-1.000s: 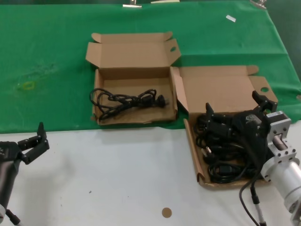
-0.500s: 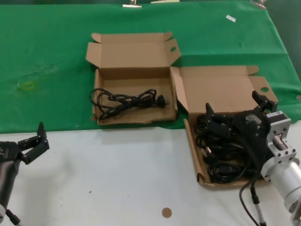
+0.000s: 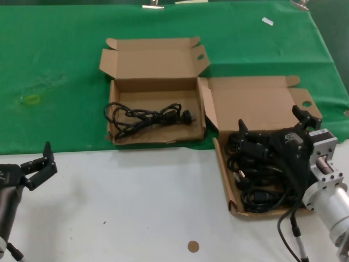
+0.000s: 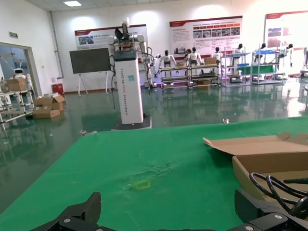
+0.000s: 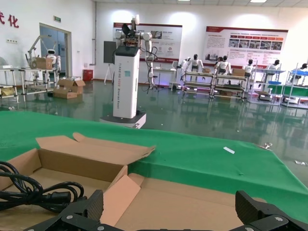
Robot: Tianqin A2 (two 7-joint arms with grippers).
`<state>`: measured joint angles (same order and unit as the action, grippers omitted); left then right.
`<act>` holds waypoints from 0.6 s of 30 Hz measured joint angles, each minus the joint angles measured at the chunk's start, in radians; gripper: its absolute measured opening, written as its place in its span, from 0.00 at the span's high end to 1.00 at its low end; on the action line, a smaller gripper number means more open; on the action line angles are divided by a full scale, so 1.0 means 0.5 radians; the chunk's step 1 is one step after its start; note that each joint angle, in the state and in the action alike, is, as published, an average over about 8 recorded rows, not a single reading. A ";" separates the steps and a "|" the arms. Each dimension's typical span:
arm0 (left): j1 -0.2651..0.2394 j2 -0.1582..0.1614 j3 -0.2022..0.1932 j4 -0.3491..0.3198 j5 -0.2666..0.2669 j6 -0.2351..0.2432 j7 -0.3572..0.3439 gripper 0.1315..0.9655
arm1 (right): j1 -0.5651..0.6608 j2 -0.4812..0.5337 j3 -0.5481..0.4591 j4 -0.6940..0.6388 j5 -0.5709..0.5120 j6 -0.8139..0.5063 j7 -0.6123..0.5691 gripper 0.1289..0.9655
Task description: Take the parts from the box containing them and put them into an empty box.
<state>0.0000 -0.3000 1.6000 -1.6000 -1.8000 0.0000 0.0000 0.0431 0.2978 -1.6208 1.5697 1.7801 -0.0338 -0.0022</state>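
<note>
No change over the last second: right gripper (image 3: 271, 126), fingers spread, hovers over the source box's cords (image 3: 260, 169); left gripper (image 3: 37, 164) idles released.

hidden: right half of the heap of black looped power cords (image 3: 256, 177) behind the right gripper (image 3: 272, 126) | cut off: right arm's silver cylinder (image 3: 332, 204) at frame edge

I work in a large robotics exhibition hall or lab. Far beyond my green-covered table (image 4: 144, 163) stand a white tower-mounted robot (image 4: 129, 72), humanoid robots (image 5: 195, 65), wall display boards (image 5: 243, 45) and glossy green flooring (image 5: 192, 115).
</note>
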 joint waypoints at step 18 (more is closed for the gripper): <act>0.000 0.000 0.000 0.000 0.000 0.000 0.000 0.00 | 0.000 0.000 0.000 0.000 0.000 0.000 0.000 0.00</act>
<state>0.0000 -0.3000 1.6000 -1.6000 -1.8000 0.0000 0.0000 0.0431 0.2978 -1.6208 1.5697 1.7801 -0.0338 -0.0022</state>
